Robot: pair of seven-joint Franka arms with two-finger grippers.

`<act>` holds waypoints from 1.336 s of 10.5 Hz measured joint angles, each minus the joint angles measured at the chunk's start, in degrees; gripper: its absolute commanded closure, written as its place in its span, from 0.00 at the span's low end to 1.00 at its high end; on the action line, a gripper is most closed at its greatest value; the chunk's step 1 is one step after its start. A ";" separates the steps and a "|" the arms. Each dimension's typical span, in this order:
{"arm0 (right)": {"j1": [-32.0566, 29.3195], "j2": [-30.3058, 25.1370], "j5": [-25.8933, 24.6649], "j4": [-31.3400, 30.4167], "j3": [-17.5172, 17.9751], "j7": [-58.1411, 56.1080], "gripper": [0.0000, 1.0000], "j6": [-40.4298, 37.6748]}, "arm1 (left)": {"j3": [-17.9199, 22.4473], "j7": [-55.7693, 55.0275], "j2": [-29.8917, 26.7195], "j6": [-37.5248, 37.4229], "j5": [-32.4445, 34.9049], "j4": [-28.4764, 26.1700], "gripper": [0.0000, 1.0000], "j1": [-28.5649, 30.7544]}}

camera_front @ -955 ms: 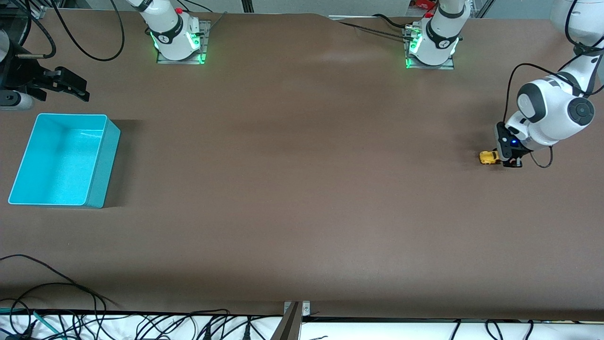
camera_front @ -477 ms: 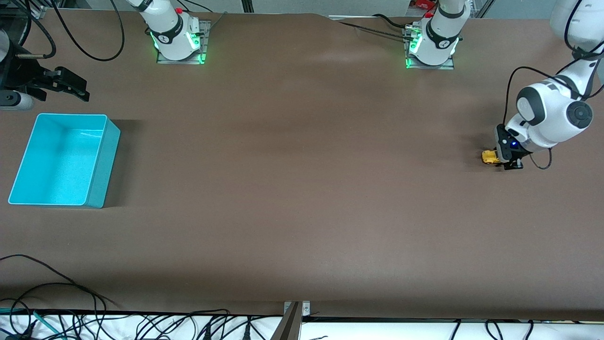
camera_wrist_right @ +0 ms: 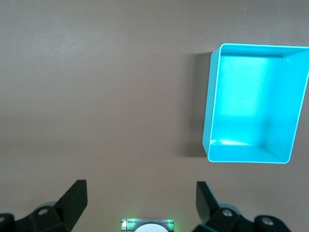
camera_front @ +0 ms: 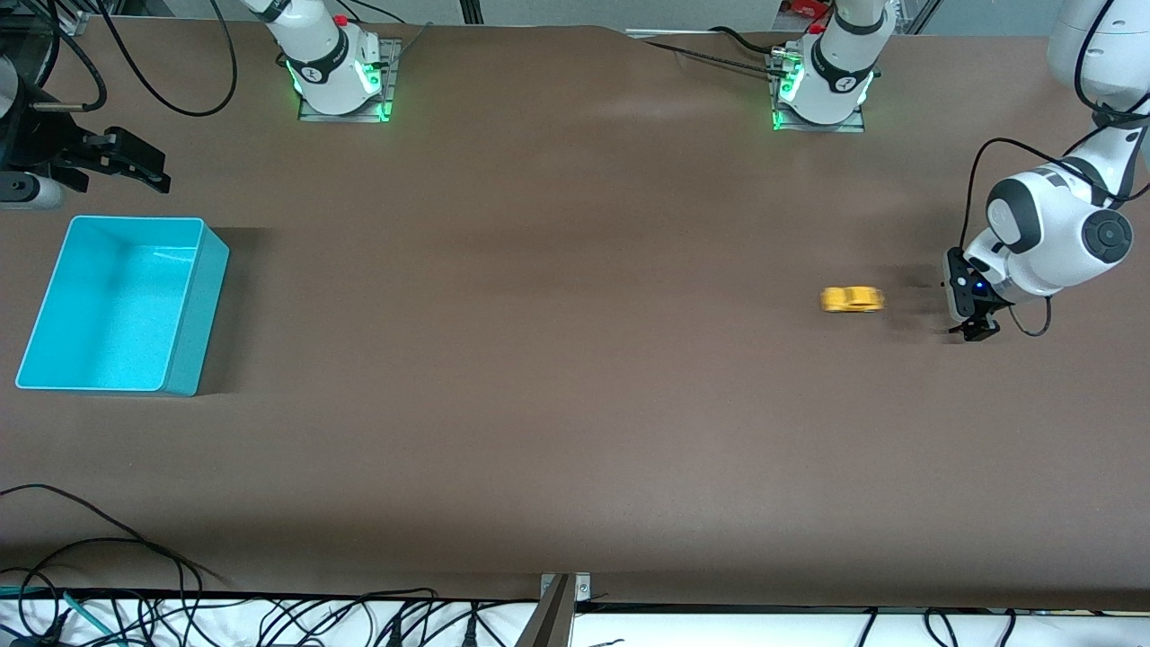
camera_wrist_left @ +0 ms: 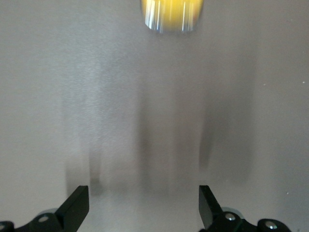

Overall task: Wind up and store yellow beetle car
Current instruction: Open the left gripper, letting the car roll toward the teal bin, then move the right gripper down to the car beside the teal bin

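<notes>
The yellow beetle car (camera_front: 853, 299) stands free on the brown table, blurred with motion, a short way from my left gripper (camera_front: 975, 329) on the side toward the right arm's end. In the left wrist view the car (camera_wrist_left: 171, 14) shows as a yellow smear ahead of the left gripper (camera_wrist_left: 144, 195), which is open and empty just above the table. My right gripper (camera_front: 144, 169) hangs open and empty near the turquoise bin (camera_front: 202, 314). The right wrist view has the right gripper (camera_wrist_right: 141, 189) wide apart, with the empty bin (camera_wrist_right: 251, 96) off to one side.
Both arm bases (camera_front: 340, 76) (camera_front: 822, 85), lit green, stand along the table edge farthest from the front camera. The right arm's base (camera_wrist_right: 147, 225) shows between that gripper's fingers. Loose cables (camera_front: 108, 575) lie along the edge nearest the front camera.
My left gripper opened and let go of the car. The car has rolled away from it toward the right arm's end of the table. The right arm has not moved.
</notes>
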 measured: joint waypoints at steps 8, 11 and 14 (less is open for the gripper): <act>0.00 0.00 0.00 0.00 0.00 0.00 0.00 0.00 | -1.87 0.02 -7.53 -9.47 -0.12 2.74 0.00 -0.23; -0.01 0.00 0.00 0.01 -0.01 0.00 0.00 0.00 | -2.01 -3.71 -15.73 -20.90 -0.46 6.41 0.00 -0.48; 0.00 0.00 0.00 0.03 -0.02 0.00 0.00 0.00 | -2.89 -18.59 -23.77 -34.18 -0.42 10.38 0.00 -0.68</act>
